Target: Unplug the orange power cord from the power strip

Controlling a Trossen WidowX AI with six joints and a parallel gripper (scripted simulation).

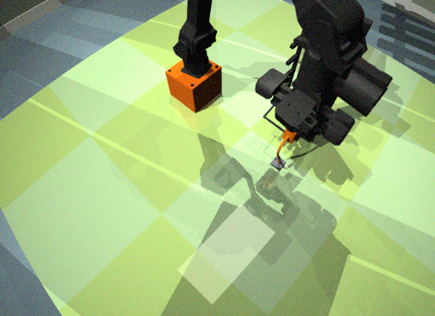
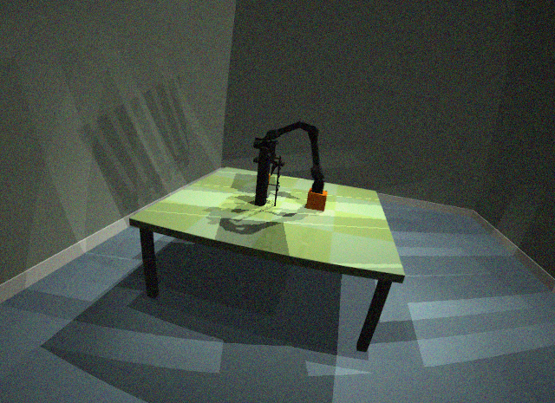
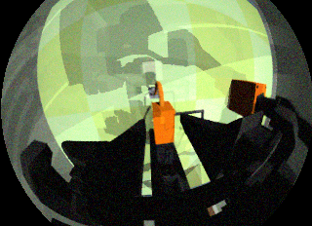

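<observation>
a black robot arm is reaching over a green and yellow patterned table (image 2: 358, 250), rising from an orange base block (image 1: 194, 83) and pointing its gripper (image 1: 294, 138) straight down. the fingers are standing partly open, about halfway, around an orange plug (image 3: 163, 124). the wrist view is showing the plug sitting in the gap between the two dark fingers; whether it is touching either one cannot be told. from the plug an orange cord (image 1: 280, 149) is curving down to a small grey square (image 1: 278, 163) lying on the table just below the gripper. the power strip itself cannot be made out clearly.
</observation>
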